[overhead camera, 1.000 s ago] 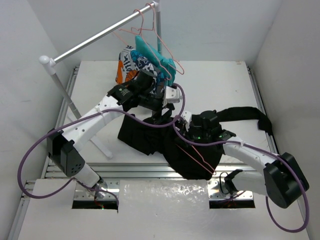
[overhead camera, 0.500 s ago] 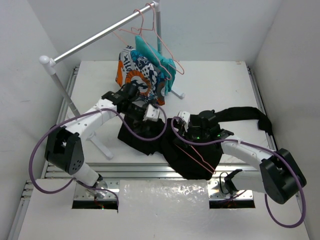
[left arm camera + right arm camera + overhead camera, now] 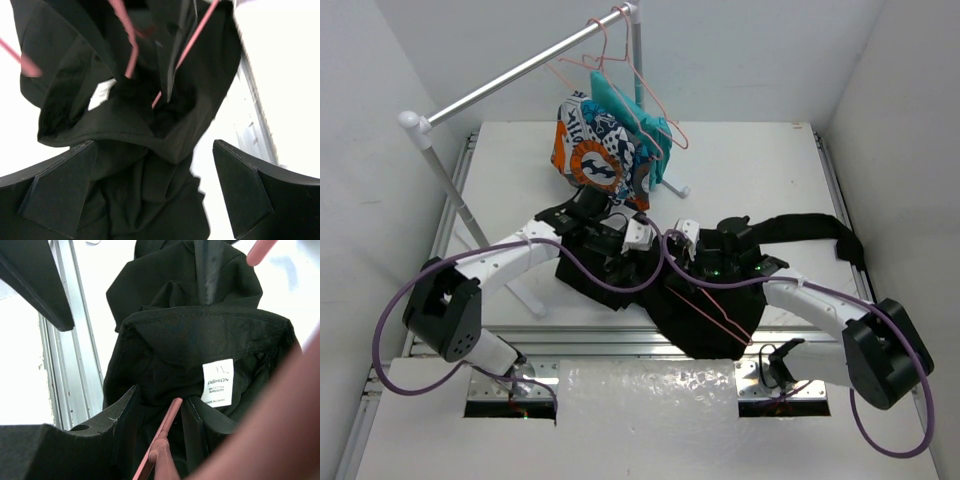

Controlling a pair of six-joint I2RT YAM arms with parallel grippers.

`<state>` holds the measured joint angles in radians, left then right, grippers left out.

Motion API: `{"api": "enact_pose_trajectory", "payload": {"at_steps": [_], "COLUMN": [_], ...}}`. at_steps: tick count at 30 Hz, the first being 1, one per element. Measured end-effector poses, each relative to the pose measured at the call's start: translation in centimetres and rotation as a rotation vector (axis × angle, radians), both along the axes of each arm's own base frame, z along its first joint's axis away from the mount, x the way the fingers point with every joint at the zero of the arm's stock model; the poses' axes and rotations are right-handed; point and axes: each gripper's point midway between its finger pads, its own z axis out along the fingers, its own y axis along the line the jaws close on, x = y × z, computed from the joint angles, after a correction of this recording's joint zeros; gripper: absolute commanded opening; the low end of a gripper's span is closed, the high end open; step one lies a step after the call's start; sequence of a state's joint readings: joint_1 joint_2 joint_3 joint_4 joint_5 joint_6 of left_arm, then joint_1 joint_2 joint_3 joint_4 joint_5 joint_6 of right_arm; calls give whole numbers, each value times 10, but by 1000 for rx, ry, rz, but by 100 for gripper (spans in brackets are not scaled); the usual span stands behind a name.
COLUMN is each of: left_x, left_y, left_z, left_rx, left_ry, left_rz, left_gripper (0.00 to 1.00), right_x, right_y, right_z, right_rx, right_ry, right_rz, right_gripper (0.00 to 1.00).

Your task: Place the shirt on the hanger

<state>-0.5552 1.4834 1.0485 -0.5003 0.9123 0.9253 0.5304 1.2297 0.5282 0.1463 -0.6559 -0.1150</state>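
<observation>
Well, the black shirt [image 3: 650, 285] lies bunched in the middle of the table [image 3: 750, 170], one sleeve trailing off toward the right edge of the top view. The pink wire hanger [image 3: 725, 318] rests on it, slanting toward the lower right of the heap. Both arms lean in over the cloth from either side, their wrists close together above the collar end. From the left wrist, the left gripper [image 3: 155, 145] has its fingers [image 3: 60, 195] spread wide at the bottom corners of the frame, with nothing pinched; the open collar sits just beyond them, pink wire crossing it at the top. From the right wrist, the right gripper [image 3: 102, 357] is partly closed, its dark fingers [image 3: 35, 285] pinching the black cloth by the collar, with bare table and a metal rail off to the left. The collar's white label [image 3: 218, 382] shows right of centre, and a strand of pink wire pokes up at the bottom. At the back, a patterned garment [image 3: 590, 155] and a teal garment [image 3: 632, 115] hang from a metal rack [image 3: 510, 75] beside spare pink hangers [image 3: 655, 100].
</observation>
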Motion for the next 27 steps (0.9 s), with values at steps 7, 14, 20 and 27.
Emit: {"api": "enact_pose_trajectory", "payload": {"at_steps": [7,14,20,27], "left_x": [31,47,43,23], "left_y": [-12,-22,-25,-35], "left_z": [36,36,12,-8], "left_rx": [-96,-46,45,116], "left_ry": [198,334,475,573], "left_rz": [136,222,284,269], "left_gripper": [47,65,65,18], "right_x": [-1,1,2,1], "right_y": [-1,-3,-3,-3], "right_z": [2,5,5,4], "right_rx": [-2,-3,-7,-12], "right_ry": [-5,-24,-32,-32], "right_rz": [-1,-13,-10,-7], "right_gripper": [0,0,0,0]}}
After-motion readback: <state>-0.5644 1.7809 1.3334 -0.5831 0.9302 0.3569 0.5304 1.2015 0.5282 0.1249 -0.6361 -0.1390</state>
